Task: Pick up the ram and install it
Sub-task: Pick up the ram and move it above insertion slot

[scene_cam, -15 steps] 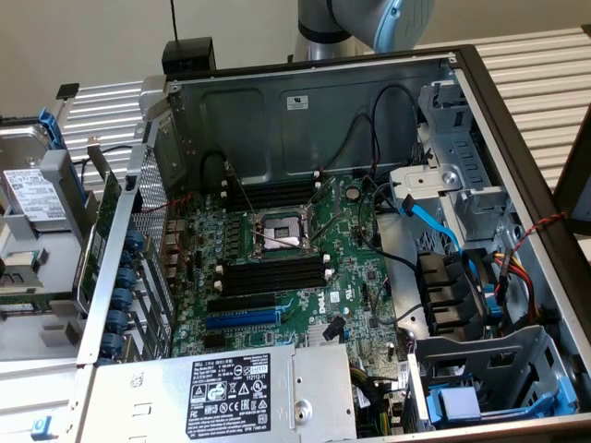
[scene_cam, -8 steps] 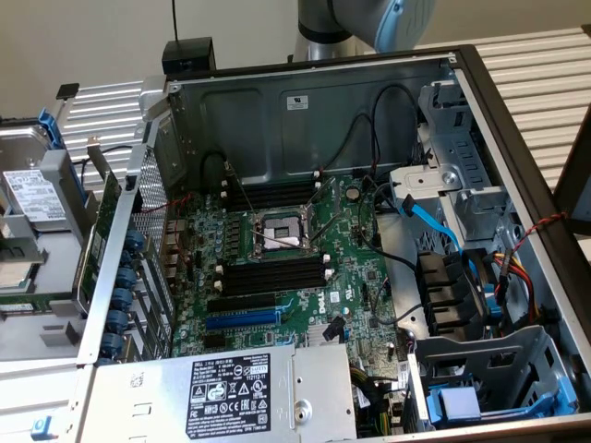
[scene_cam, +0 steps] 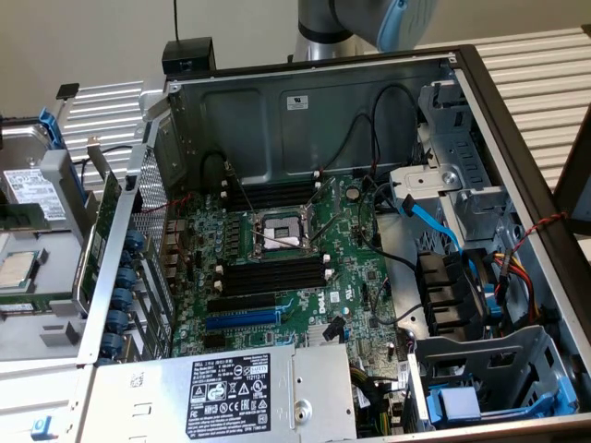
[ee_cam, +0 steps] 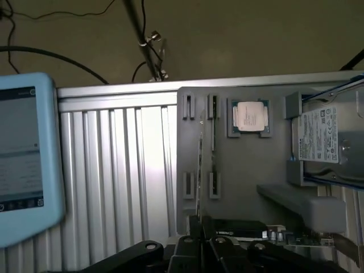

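One ram (ee_cam: 200, 162) on edge, just ahead of the hand (ee_cam: 202, 233)

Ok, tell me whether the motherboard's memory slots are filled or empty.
Empty: the black memory slots beside the processor socket stand bare, no board seated in them.

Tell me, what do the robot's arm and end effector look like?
The arm is a round, silver-grey tube with a darker grey joint and a light blue cap. The end effector is black, built from jointed links with round pivot pins.
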Controlling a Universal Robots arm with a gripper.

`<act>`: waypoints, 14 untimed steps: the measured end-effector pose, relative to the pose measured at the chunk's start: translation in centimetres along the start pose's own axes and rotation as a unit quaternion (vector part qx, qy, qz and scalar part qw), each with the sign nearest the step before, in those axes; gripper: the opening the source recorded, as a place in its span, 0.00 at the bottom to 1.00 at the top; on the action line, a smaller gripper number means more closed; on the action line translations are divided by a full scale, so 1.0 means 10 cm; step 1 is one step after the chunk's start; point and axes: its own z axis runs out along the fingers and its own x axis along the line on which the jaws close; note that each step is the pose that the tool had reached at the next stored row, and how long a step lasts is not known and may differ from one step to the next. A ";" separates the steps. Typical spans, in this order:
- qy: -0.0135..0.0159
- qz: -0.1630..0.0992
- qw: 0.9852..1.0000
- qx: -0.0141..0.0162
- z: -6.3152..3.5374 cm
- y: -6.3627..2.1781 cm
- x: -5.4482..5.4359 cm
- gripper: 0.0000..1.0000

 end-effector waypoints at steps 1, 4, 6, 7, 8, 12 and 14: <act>0.000 0.000 1.000 0.000 -0.049 -0.035 0.00 0.13; -0.001 0.000 1.000 0.000 -0.191 -0.136 0.00 0.13; -0.002 0.000 1.000 0.000 -0.288 -0.206 0.00 0.13; -0.002 0.000 1.000 0.000 -0.337 -0.244 0.00 0.13; -0.002 0.000 1.000 0.000 -0.384 -0.281 0.00 0.13; -0.002 0.000 1.000 -0.001 -0.574 -0.427 -0.01 0.13; -0.002 0.000 1.000 -0.001 -0.666 -0.511 -0.01 0.13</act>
